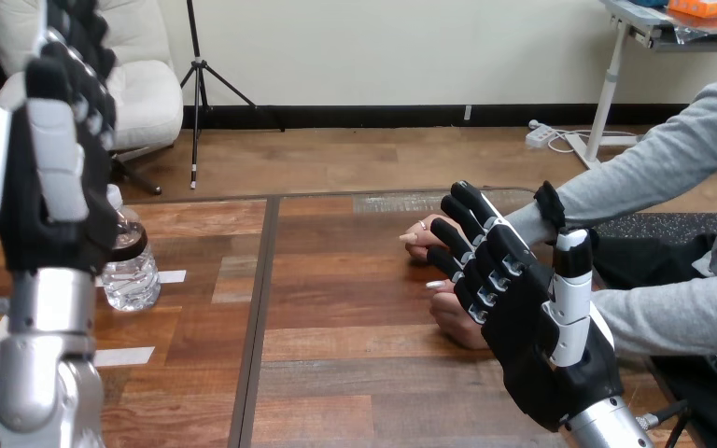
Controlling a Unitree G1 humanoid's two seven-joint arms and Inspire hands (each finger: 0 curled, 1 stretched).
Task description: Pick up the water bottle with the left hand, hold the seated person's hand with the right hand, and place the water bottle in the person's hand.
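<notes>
- Left hand, fingers: I read them as straight to loosely relaxed. They point up and away from me, with the thumb side toward the camera. They close on nothing.
- Left hand, position: raised at the near left of the scene, above the table. Its lower edge overlaps the top of the water bottle from my viewpoint. I cannot tell whether the two touch.
- Left forearm: silver, rising almost straight up from the near left edge.
- Water bottle: clear, upright on the table at the left, just behind and to the right of the left hand. Its top is partly hidden by that hand.
- White tape strips: flat on the table, one beside the bottle's base and one nearer to me.
- Right hand, fingers: stretched out straight and slightly fanned, aimed far and left. The thumb stands upright, apart from them. Nothing is gripped.
- Right hand, position: at the right of the scene. Its fingers lie across the person's hands from my viewpoint, and I cannot tell whether they make contact.
- Right forearm: silver, entering from the near right.
- Person's far hand: resting on the table, its fingertips showing just left of the robot's fingers.
- Person's near hand: on the table, mostly covered by the right hand.
- Grey sleeves: reaching in from the right side.
- The bottle and the person's hands are well apart.
</notes>
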